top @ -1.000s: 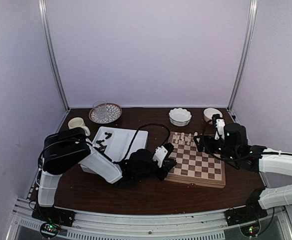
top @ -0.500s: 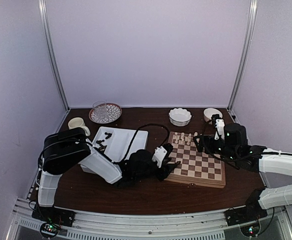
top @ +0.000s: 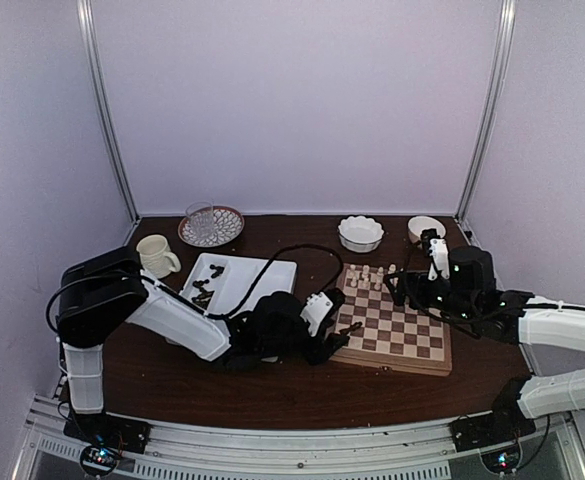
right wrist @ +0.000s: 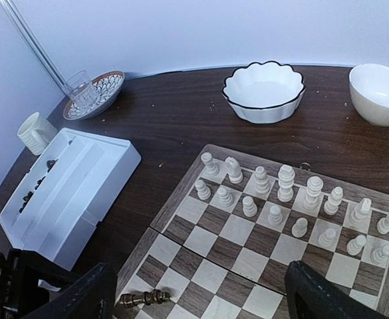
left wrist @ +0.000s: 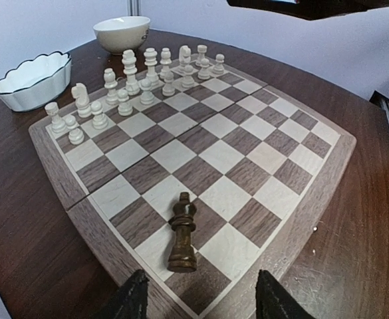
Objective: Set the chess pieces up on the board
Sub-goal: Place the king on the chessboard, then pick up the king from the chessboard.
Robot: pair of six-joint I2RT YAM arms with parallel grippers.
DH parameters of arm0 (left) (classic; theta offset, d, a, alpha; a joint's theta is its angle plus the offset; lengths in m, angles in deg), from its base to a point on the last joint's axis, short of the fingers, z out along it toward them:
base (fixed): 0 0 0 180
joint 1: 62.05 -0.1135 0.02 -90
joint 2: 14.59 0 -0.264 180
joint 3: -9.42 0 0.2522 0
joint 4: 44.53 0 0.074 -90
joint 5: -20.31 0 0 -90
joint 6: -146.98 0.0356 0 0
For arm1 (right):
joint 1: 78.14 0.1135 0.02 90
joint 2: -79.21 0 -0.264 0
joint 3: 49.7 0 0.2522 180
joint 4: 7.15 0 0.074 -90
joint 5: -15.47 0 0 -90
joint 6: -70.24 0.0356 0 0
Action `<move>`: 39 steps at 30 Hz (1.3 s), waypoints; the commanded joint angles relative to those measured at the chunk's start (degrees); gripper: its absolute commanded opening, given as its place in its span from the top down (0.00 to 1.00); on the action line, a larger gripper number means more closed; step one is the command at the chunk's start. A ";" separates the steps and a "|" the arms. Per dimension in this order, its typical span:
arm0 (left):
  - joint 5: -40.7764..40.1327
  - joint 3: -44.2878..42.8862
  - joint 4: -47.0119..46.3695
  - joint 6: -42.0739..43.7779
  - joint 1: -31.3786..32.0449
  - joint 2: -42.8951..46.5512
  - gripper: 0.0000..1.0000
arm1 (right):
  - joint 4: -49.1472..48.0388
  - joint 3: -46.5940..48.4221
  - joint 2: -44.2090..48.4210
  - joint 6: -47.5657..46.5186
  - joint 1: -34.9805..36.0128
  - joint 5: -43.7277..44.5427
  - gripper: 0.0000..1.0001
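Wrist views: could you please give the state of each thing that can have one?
dark chess piece: lying on its side on the board
pale chessmen: upright, two rows
left gripper: open, empty
right gripper: open, empty
white tray: holds more dark pieces
glass: upright on the plate
scalloped bowl: empty

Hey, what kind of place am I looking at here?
Probably a robotics lab test booth, not a home: a dark table boxed in by plain pale walls and aluminium posts, a left arm and right arm bolted to a metal rail at its near edge, and a chessboard staged on it.
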 commanded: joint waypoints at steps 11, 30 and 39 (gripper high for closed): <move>2.39 -13.06 24.33 1.89 -0.34 -0.25 0.45 | -0.09 0.20 2.39 -0.57 -0.37 -0.71 0.09; 3.32 -22.19 34.48 1.32 -2.76 -7.39 0.60 | -0.59 -1.96 7.51 -0.75 -0.37 1.15 0.16; 3.77 -24.46 36.66 3.49 -2.77 -8.50 0.83 | -0.51 -1.95 7.49 -0.82 -0.37 1.00 0.16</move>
